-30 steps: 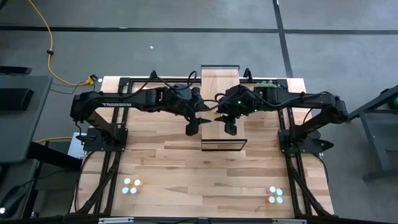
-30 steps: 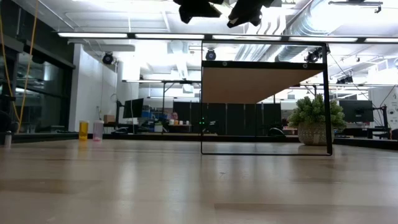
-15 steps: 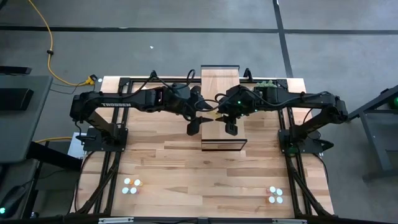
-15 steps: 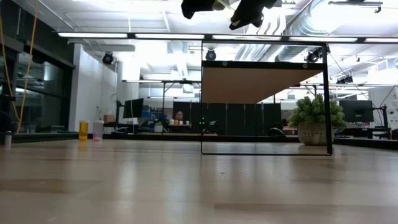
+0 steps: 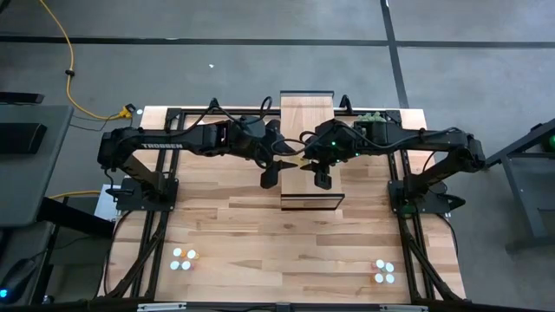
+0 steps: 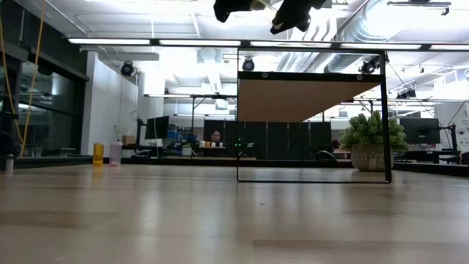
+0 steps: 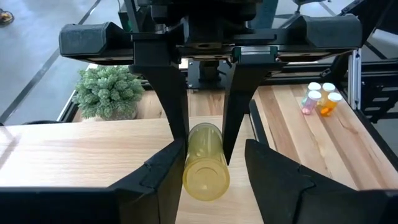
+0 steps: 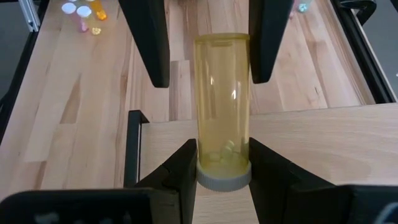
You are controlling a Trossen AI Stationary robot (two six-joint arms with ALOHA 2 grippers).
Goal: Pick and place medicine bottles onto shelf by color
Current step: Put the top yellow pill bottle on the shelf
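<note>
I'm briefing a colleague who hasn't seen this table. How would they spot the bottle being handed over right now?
Start at the pale wooden shelf in the table's middle, where both dark arms meet above it. Between the left pincer and right pincer hangs a clear yellow cylindrical bottle. Unlike the white-capped bottles clustered at the table's near corners, it is off the table.

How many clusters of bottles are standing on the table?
2. A left cluster and a right cluster, both near the table edge away from the shelf. The right hand holds one yellow bottle; others may be hidden.
</note>
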